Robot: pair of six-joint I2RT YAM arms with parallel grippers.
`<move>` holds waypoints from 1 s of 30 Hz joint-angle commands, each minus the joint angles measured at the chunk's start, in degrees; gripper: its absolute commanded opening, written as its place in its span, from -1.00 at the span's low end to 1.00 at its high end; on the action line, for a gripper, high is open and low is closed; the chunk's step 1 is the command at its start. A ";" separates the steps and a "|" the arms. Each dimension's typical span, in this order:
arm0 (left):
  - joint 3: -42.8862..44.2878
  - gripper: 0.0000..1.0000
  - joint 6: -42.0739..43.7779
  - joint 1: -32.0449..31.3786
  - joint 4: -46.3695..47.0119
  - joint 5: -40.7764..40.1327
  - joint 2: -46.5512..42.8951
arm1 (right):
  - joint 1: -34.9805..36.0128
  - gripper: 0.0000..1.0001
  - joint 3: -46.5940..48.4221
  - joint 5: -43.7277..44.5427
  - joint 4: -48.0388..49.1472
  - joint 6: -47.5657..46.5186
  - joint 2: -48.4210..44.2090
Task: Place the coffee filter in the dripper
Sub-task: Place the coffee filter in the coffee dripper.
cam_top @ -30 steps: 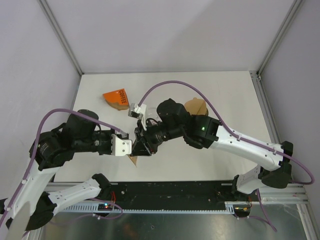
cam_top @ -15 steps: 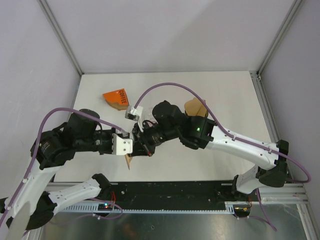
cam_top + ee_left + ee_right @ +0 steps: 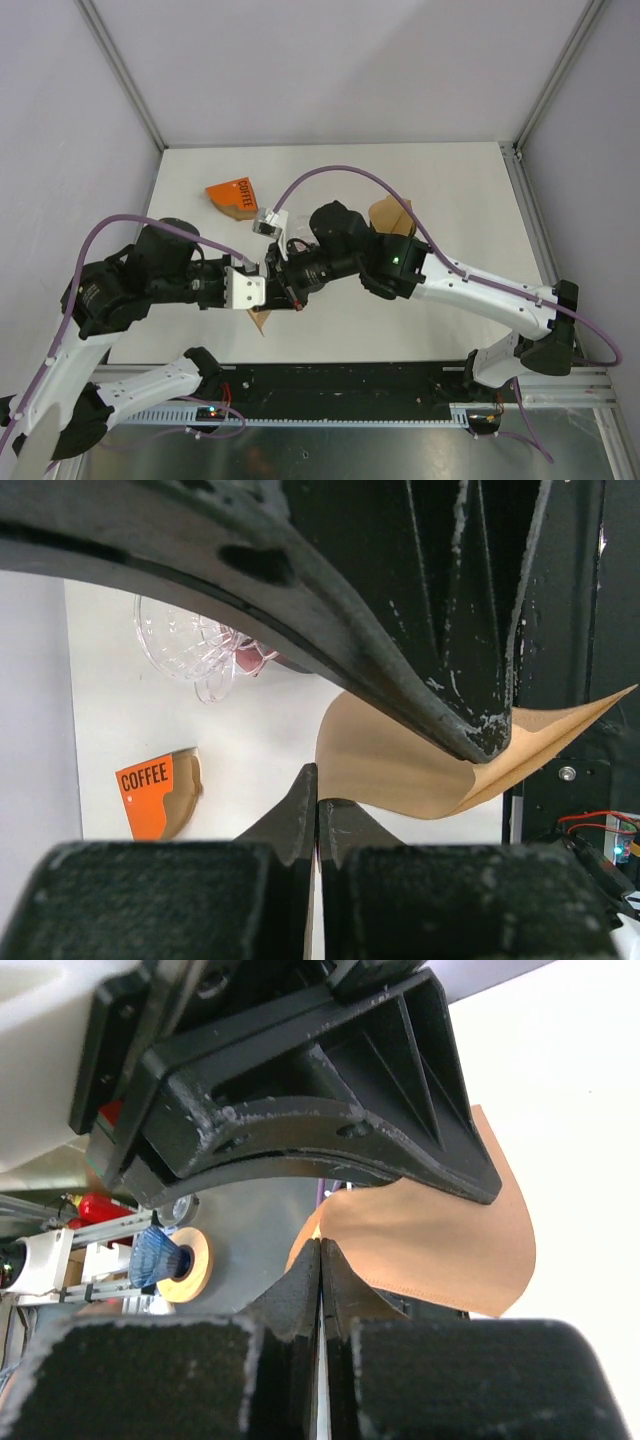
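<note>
1. The top view is showing both arms meeting over the near side of the white table (image 3: 460,180). The brown coffee filter (image 3: 262,320) is peeking out under them.
2. The left wrist view is showing the clear dripper (image 3: 190,640) sitting on the table, well apart from the coffee filter. In the top view the right arm is hiding most of it.
3. Only the right wrist view is showing a round tan roll (image 3: 188,1260) lying down below.
4. Counting: two grippers are meeting at one coffee filter. One dripper is sitting on the table. One orange pack (image 3: 232,198) saying COFFEE is lying at the back left. One more brown piece (image 3: 392,214) is lying farther right, and I cannot tell what it is.
5. The left gripper (image 3: 318,805) is pressing its fingers together and pinching one edge of the coffee filter. The right gripper (image 3: 320,1255) is pressing its fingers together too and pinching another edge of it.
6. The coffee filter is thin tan paper. It is bending in a soft curve between the two grips, with one pointy corner sticking out. It is hanging between the grippers, not sitting in the dripper.
</note>
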 commanded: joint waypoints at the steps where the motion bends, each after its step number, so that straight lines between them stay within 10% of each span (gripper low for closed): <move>1: 0.48 -1.00 -2.08 -0.51 -2.03 0.02 -0.13 | -0.43 -1.00 -2.04 -0.72 6.37 1.84 -2.30; 30: -0.53 -1.00 -2.03 -0.52 1.36 -3.20 -1.61 | 0.27 -1.00 -6.43 5.91 10.40 -0.28 -5.61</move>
